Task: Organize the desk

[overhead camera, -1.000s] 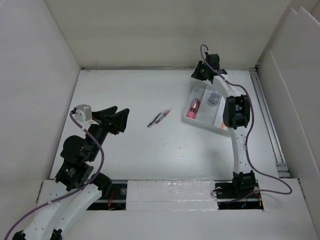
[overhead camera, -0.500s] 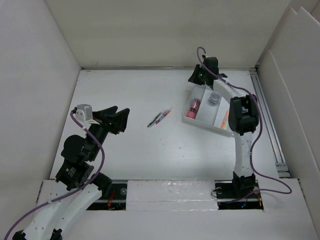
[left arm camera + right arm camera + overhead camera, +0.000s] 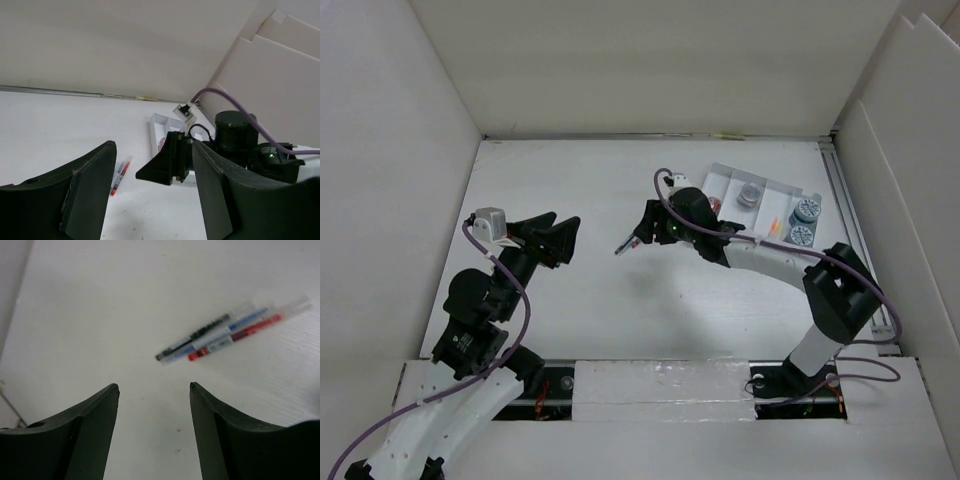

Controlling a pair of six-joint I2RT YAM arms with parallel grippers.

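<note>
On the white desk [image 3: 570, 180] lie three pens side by side, black, blue and red [image 3: 235, 332]. From above only their near tips [image 3: 622, 248] show, at the desk's middle. My right gripper [image 3: 642, 232] hangs just over them, open and empty [image 3: 154, 386], with the pens just ahead of its fingertips. My left gripper [image 3: 558, 240] stands open and empty at the left, pointing toward the pens [image 3: 120, 175]. Between its fingers [image 3: 154, 145] the left wrist view shows the right gripper [image 3: 167, 167].
A white compartmented tray [image 3: 775, 187] stands at the back right. It holds a grey cap [image 3: 750, 195], two blue-grey round things [image 3: 804, 222] and a pink item [image 3: 717, 206] mostly hidden by the right arm. White panel walls bound the desk on the left, back and right.
My right arm has swung from the tray's far end leftward to the pens, and its jaws have opened. The left arm has not moved.
</note>
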